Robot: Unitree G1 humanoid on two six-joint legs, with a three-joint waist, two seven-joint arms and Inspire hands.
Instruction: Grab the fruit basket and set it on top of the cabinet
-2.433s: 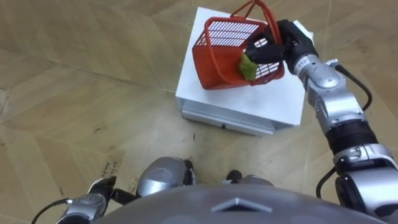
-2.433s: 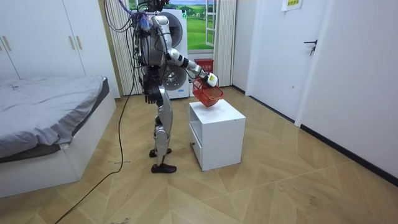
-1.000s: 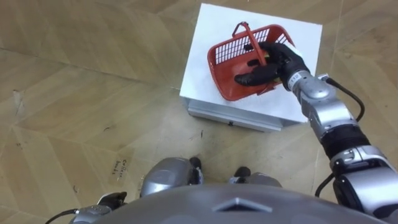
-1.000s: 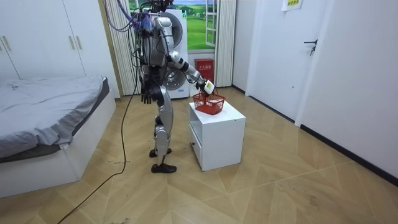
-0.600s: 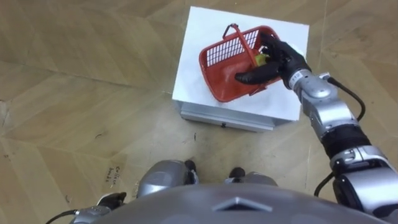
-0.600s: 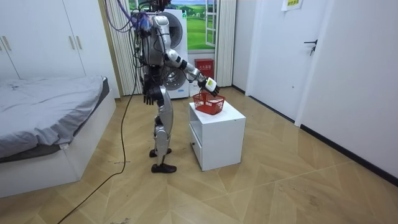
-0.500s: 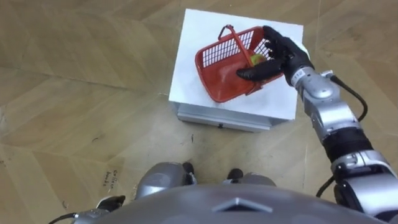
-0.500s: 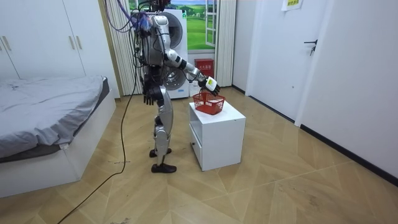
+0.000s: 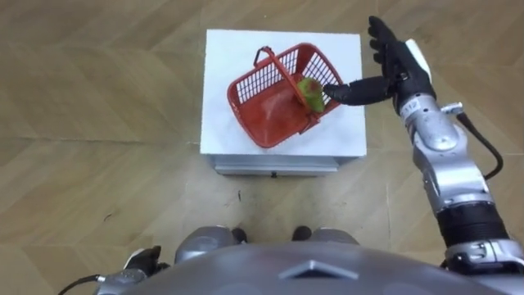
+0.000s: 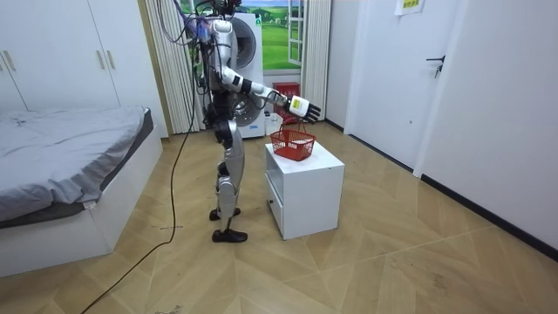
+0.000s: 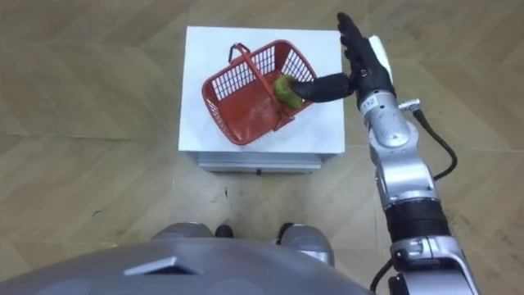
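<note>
The red fruit basket (image 9: 248, 88) sits on the white cabinet (image 9: 221, 53), handle upright, with a green fruit (image 9: 309, 92) at its 2 o'clock corner. At the basket's 3 o'clock the right hand (image 9: 395, 70) hangs with fingers straight and spread, thumb pointing at the fruit; the room view shows it above the basket, gripping nothing. The left hand (image 9: 139, 260) shows at 7 o'clock; I cannot tell its fingers' state.
</note>
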